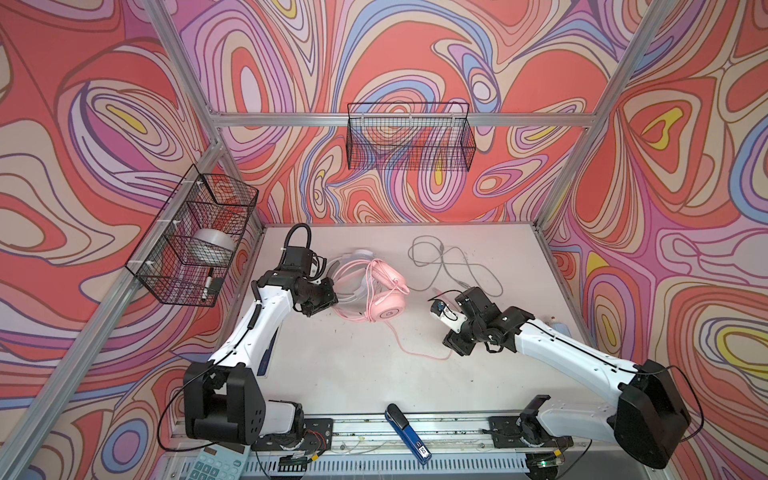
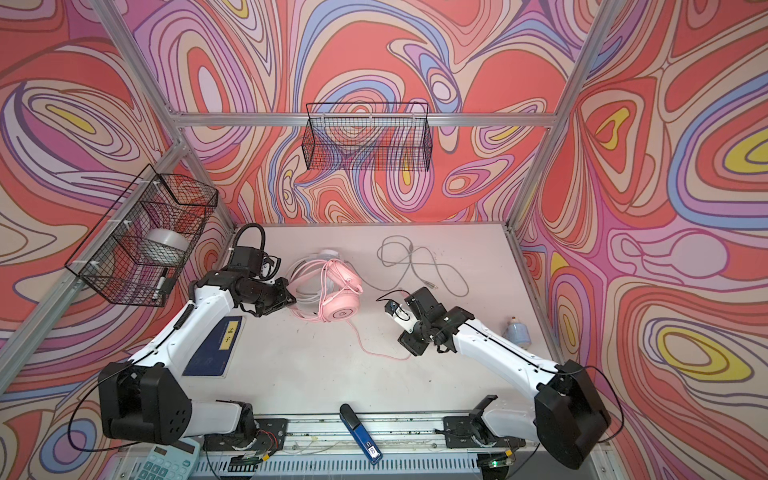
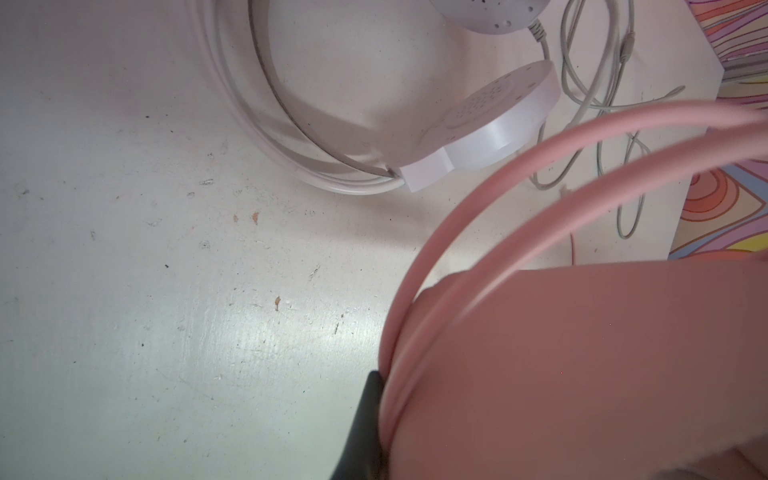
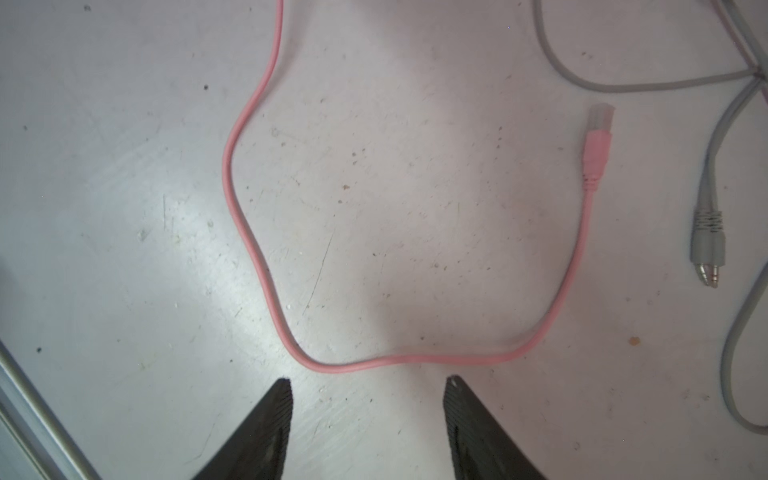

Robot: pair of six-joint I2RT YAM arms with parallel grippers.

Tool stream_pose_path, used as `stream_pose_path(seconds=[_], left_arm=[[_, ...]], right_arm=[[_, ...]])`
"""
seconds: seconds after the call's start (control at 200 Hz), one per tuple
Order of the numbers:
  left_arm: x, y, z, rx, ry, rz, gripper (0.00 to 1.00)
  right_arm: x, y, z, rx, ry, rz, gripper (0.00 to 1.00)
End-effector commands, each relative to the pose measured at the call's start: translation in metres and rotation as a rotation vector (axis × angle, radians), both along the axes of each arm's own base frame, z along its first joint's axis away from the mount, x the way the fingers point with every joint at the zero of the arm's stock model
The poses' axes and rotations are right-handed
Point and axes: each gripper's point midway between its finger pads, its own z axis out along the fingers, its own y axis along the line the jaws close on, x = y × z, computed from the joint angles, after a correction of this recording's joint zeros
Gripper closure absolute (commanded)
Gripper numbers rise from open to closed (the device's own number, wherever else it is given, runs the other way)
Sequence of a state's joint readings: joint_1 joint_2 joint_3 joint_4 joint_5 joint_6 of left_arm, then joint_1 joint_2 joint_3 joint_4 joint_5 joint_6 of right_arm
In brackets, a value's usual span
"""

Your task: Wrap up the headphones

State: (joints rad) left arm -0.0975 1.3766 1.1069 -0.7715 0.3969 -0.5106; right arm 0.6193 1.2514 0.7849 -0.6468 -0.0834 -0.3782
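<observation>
At mid-table, the left gripper (image 1: 331,300) clamps the pink headset (image 1: 388,309) by its band, the white headset (image 3: 490,120) just beyond; the right gripper (image 4: 368,386), jaws spread, hovers over the loose pink cable (image 4: 249,232), likely next to be seized and wound.

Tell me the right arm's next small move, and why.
Probably lower the right gripper and close on the pink cable lying loose just beyond its open jaws: the left gripper clamps the headband of the pink headset, so the cable is what remains to wind.

White headset (image 1: 360,252) mostly hidden behind pink headset (image 1: 386,311); calculator (image 1: 216,463) cut off by edge.
</observation>
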Motion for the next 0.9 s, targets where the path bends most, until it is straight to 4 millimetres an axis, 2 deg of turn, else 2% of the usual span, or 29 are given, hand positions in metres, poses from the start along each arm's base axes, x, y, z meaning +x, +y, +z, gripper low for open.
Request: stream_pose_path(seconds=[0.0, 0.225, 0.571, 0.791, 0.891], left_arm=[[0.012, -0.008, 0.01, -0.068, -0.036, 0.007, 1.0], [0.015, -0.008, 0.008, -0.068, -0.031, 0.014, 1.0], [0.016, -0.005, 0.007, -0.057, -0.027, 0.023, 1.0], [0.016, -0.006, 0.007, -0.06, -0.024, 0.023, 1.0], [0.016, -0.006, 0.007, -0.06, -0.027, 0.021, 1.0]], right_arm=[[-0.016, -0.006, -0.013, -0.068, 0.011, 0.15, 0.39], [-0.02, -0.007, -0.038, -0.142, 0.081, 0.22, 0.43], [-0.026, 0.017, -0.049, -0.121, 0.128, 0.326, 0.47], [-0.034, 0.009, -0.07, -0.203, 0.207, 0.329, 0.54], [-0.034, 0.009, -0.072, -0.222, 0.224, 0.323, 0.56]])
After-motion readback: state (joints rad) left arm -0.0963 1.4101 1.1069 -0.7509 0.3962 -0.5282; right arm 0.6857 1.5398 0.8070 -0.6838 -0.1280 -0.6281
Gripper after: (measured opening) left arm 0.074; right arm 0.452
